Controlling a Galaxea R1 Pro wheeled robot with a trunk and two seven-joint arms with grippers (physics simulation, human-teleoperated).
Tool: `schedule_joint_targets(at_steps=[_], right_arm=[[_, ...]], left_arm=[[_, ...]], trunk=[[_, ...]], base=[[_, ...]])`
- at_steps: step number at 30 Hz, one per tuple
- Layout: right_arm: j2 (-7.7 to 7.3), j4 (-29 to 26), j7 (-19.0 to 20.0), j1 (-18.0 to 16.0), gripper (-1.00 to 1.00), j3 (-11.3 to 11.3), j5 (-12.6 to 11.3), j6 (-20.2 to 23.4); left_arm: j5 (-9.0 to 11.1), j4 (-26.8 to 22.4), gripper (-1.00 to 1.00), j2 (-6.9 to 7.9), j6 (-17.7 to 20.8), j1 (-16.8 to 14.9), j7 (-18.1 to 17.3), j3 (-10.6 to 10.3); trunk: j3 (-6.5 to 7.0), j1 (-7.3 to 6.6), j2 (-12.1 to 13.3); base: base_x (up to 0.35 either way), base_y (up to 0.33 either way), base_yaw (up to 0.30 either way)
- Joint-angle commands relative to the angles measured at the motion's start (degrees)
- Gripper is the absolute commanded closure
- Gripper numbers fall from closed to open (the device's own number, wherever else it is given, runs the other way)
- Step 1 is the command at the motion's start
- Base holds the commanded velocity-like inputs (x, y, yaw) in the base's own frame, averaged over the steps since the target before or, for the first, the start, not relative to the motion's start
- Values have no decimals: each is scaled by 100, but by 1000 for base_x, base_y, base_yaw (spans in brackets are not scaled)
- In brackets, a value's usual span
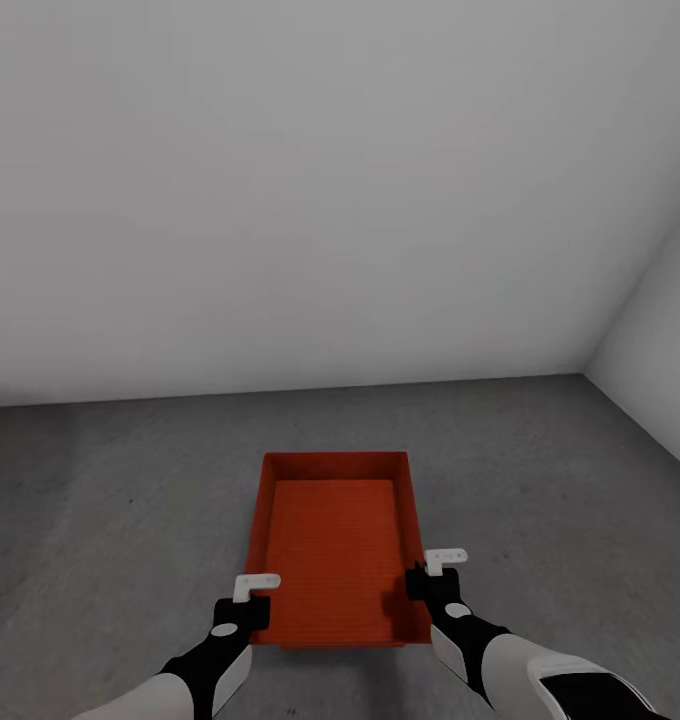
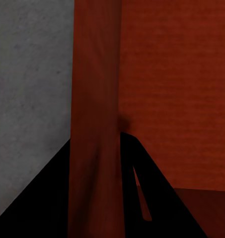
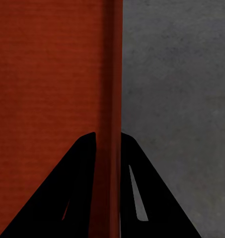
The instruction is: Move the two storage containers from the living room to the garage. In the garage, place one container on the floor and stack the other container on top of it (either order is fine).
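Observation:
A red-orange open-top storage container [image 1: 335,540] sits in front of me over the dark grey concrete floor [image 1: 130,480] of the garage, and it holds nothing. My left gripper [image 1: 252,600] is shut on its left wall near the front corner. My right gripper [image 1: 420,582] is shut on its right wall. In the left wrist view the black fingers [image 2: 142,188] straddle the container [image 2: 177,99] wall, beside the floor [image 2: 28,74]. The right wrist view shows the same grip [image 3: 108,136] on the container [image 3: 42,99]. I cannot tell whether it rests on the floor or hangs just above it.
A plain white wall [image 1: 280,200] stands ahead, a short way past the container. A second white wall [image 1: 660,340] meets it in a corner at the far right. Bare concrete lies on both sides of the container.

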Motion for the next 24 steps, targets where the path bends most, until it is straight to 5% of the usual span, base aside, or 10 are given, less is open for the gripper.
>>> schedule_joint_targets(at_steps=[1,24], right_arm=[[0,-8,-108,-9,100,-227,-54,-92],[-4,-8,-108,-9,100,-227,-52,-90]], left_arm=[[112,27,100,54,-31,-2,79,228],[112,35,100,54,-31,-2,79,228]], trunk=[[-4,0,-2],[-4,0,-2]], base=[[0,0,0],[0,-45,0]])
